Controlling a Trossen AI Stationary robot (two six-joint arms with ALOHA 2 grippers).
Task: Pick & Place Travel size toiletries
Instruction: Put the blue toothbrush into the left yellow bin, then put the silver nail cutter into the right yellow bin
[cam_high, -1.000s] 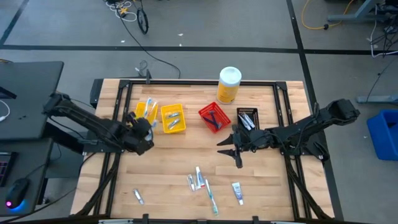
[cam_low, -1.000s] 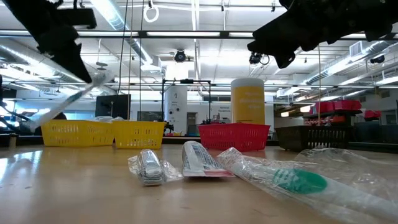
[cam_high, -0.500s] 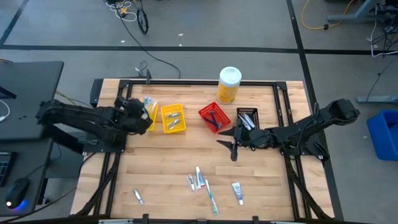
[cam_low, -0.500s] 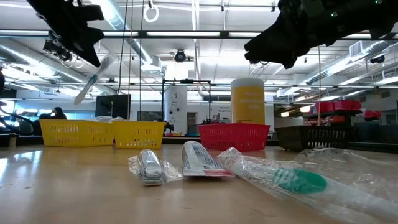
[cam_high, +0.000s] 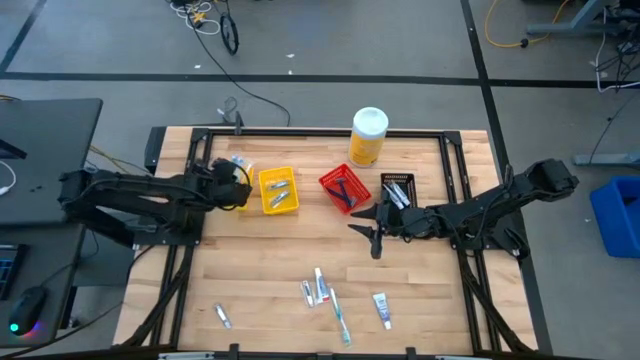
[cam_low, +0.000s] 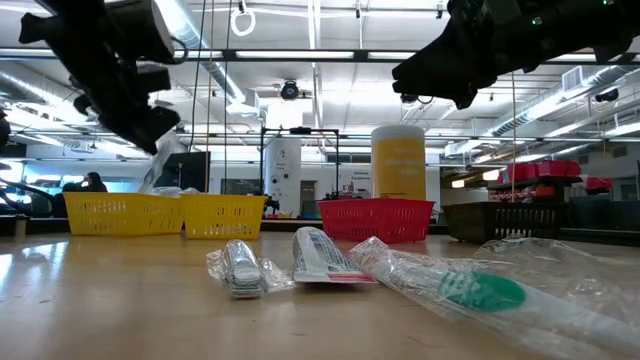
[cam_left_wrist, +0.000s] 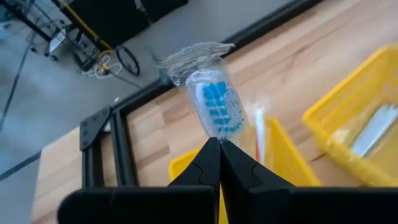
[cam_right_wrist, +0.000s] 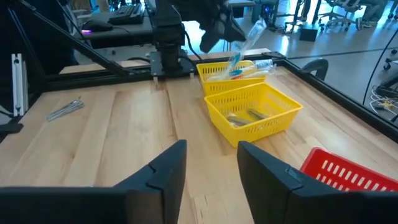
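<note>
The left pincer (cam_left_wrist: 219, 144) is pressed tight on a wrapped toothbrush (cam_left_wrist: 214, 102), pinching it low on the clear crinkled sleeve so that the white head with its blue bristles stands up past the fingertips, the sealed end of the plastic fanning out above. It holds that brush over the outer yellow bin (cam_high: 240, 180), the one nearest the worktop's left edge, where other blue-and-white brushes already lie slanted against the mesh. Next to it the second yellow bin (cam_high: 279, 190) carries a few small silvery packets, then come the red bin (cam_high: 343, 188) and the black bin (cam_high: 398, 190) in the same row, with a tall yellow canister (cam_high: 367, 137) and its white lid behind them. The right pincer (cam_high: 374, 235) hangs above the middle of the wooden worktop (cam_high: 270, 260), its two dark fingers spread apart and gripping nothing. Nearer the front edge lie the loose toiletries: a small silvery packet (cam_low: 238, 268), a little white toothpaste tube (cam_low: 322, 257) just beside it, and a green-headed toothbrush (cam_low: 480, 290) in a long clear wrapper. A second white tube (cam_high: 381, 308) sits off to the right of that cluster, and another silvery packet (cam_high: 221, 316) rests well apart, towards the front left corner.
</note>
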